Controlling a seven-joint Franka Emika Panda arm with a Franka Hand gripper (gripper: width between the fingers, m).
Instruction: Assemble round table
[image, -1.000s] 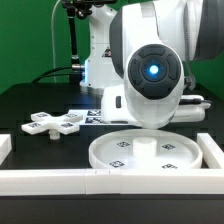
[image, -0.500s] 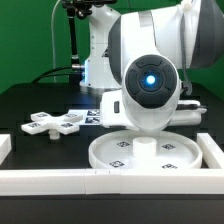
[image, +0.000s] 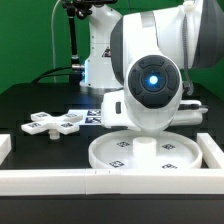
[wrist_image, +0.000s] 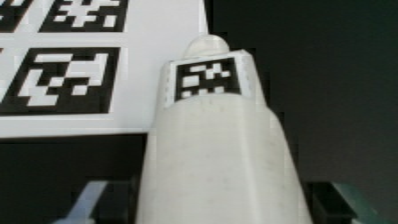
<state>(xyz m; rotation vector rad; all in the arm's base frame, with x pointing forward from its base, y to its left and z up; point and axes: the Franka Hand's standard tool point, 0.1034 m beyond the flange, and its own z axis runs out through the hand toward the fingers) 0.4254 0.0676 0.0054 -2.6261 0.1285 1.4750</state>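
Black table (image: 30, 100), green backdrop | disc (image: 110, 150) lower centre of exterior view | base (image: 55, 123) mid-left | leg (wrist_image: 217, 140) by marker board (wrist_image: 151, 110) edge, between gripper (wrist_image: 214, 208) jaws | clamped

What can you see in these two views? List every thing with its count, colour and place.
round disc: 1, white, front of the table, inside the rails.
cross-shaped base: 1, white, on the exterior view's left of the disc, apart from it.
cylinder leg: 1, white, tip near the marker board.
marker board: 1, white with black tags, flat on the table.
border rails: count unclear, white, along the front and sides.
table: 1, black.
backdrop: 1, green, behind.
arm: 1, white, above the disc.
gripper: 1, greyish, either side of the leg; closed on it.
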